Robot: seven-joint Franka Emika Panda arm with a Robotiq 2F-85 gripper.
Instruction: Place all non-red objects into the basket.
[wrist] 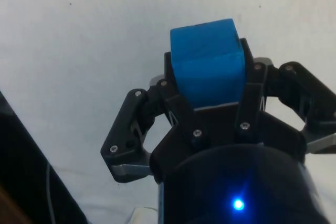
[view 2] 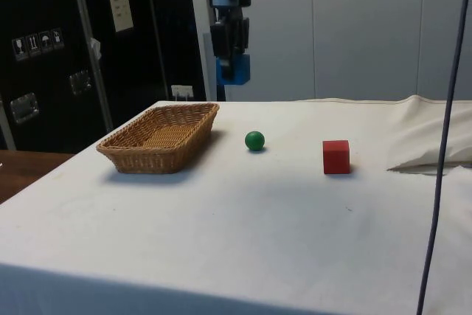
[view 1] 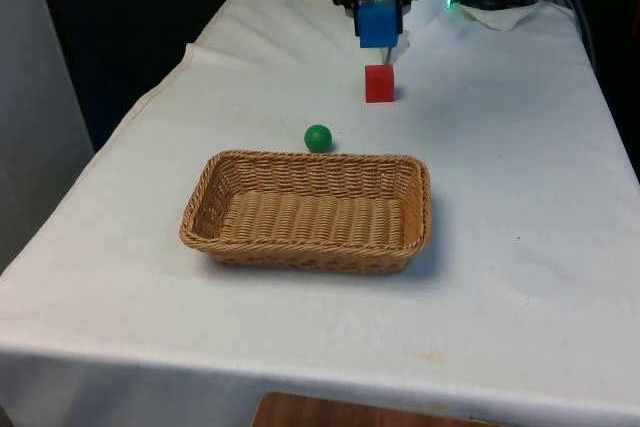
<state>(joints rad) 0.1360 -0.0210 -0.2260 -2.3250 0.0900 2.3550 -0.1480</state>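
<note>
Worktop point(view 1: 520, 197) under its white cloth carries everything, and the wicker basket point(view 1: 305, 247) sits empty at its near middle in the front view. The gripper point(view 1: 380, 22) hangs well above the cloth near the basket's far side, its fingers point(wrist: 252, 90) clamped on a blue cube point(view 1: 380, 24). In the wrist view the blue cube point(wrist: 207, 61) sits squarely between the two pads, with only a small part of it standing clear past the fingertips.

The step in hand looks like carrying this cube to the basket. To do it well, keep the height already gained so the cube passes clear of the green ball point(view 1: 318, 138), which lies on the cloth near the basket. Bring the load over the basket's middle, not its rim, lower it inside the walls, then release so it does not bounce out.

The green ball lies just beyond the basket's far wall, apart from it, and by my reading is the other non-red piece to go in. The red cube should stay where it is.
</note>
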